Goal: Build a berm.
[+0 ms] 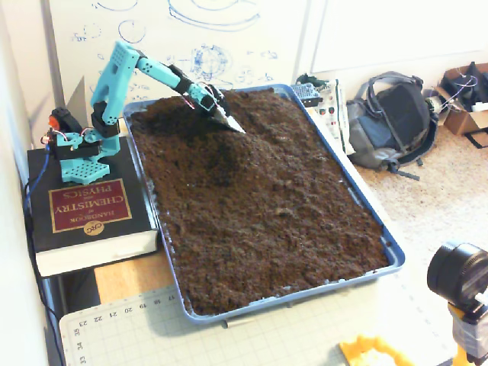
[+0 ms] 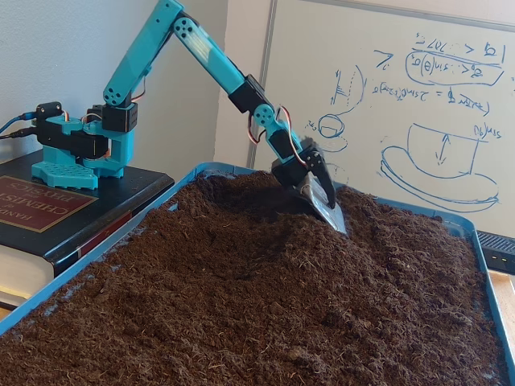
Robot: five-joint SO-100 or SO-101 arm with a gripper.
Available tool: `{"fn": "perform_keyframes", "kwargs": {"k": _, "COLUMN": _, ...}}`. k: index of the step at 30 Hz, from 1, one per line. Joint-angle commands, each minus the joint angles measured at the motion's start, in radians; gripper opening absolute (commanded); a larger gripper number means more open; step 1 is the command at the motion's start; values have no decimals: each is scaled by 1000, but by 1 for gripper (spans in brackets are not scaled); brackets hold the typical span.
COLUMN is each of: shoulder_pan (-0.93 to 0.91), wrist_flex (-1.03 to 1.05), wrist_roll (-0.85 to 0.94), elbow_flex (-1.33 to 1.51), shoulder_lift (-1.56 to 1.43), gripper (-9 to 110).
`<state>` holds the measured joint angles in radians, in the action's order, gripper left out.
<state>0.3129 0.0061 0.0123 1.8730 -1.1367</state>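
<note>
Berm (image 2: 265,233) is only roughed in: a raised mound of dark soil in the far-left part of the tray (image 1: 393,255), rising toward the blade in the low fixed view, w/ a scooped dip beside it. In the high fixed view it reads as a darker heap approx. under the arm (image 1: 198,156). Rest of the bed is flat and lumpy, so you're early in the job, by my read.

Going left to right in the high view: thick chemistry handbook (image 1: 88,217) props up the arm base (image 1: 80,156); teal arm reaches over the tray's left rim; gripper (image 1: 229,118) carries a pale scoop blade (image 2: 326,211), tip touching or just into the soil at the mound's crest. Fingers: can't tell if they're apart or clamped, the blade and mount hide them in both views.

Step in hand looks like a drag or push stroke at the crest. Next move prob. calls for pulling more soil from the flat bed toward the ridge, then lengthening it; keep the blade shallow so you don't hit the tray floor.

Further right: electronics board (image 1: 324,103) just beside the tray's far corner, backpack (image 1: 393,118), cardboard box (image 1: 465,103), a camera (image 1: 461,278) near the front corner. Nothing sits in the soil itself. Main limits: tray rim close to the mound, and spill over the left edge toward the book.
</note>
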Motion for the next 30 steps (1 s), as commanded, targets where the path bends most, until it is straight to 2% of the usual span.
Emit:
{"fn": "perform_keyframes", "kwargs": {"k": 1, "shoulder_pan": 11, "wrist_flex": -8, "wrist_roll": -12, "elbow_flex": -3, "shoulder_lift": -175, "gripper": 0}}
{"fn": "perform_keyframes", "kwargs": {"k": 8, "shoulder_pan": 12, "wrist_flex": -8, "wrist_roll": -21, "elbow_flex": 11, "shoulder_lift": -334, "gripper": 0}}
{"fn": "perform_keyframes", "kwargs": {"k": 13, "shoulder_pan": -6, "wrist_flex": -11, "wrist_roll": -121, "elbow_flex": -78, "shoulder_lift": -479, "gripper": 0}}
{"fn": "perform_keyframes", "kwargs": {"k": 21, "shoulder_pan": -173, "wrist_flex": -15, "wrist_roll": -129, "elbow_flex": -193, "shoulder_lift": -348, "gripper": 0}}
{"fn": "perform_keyframes", "kwargs": {"k": 24, "shoulder_pan": -238, "wrist_flex": -14, "wrist_roll": -84, "elbow_flex": -239, "shoulder_lift": -272, "gripper": 0}}
{"fn": "perform_keyframes", "kwargs": {"k": 30, "shoulder_pan": -333, "wrist_flex": -9, "wrist_roll": 120, "elbow_flex": -324, "shoulder_lift": -137, "gripper": 0}}
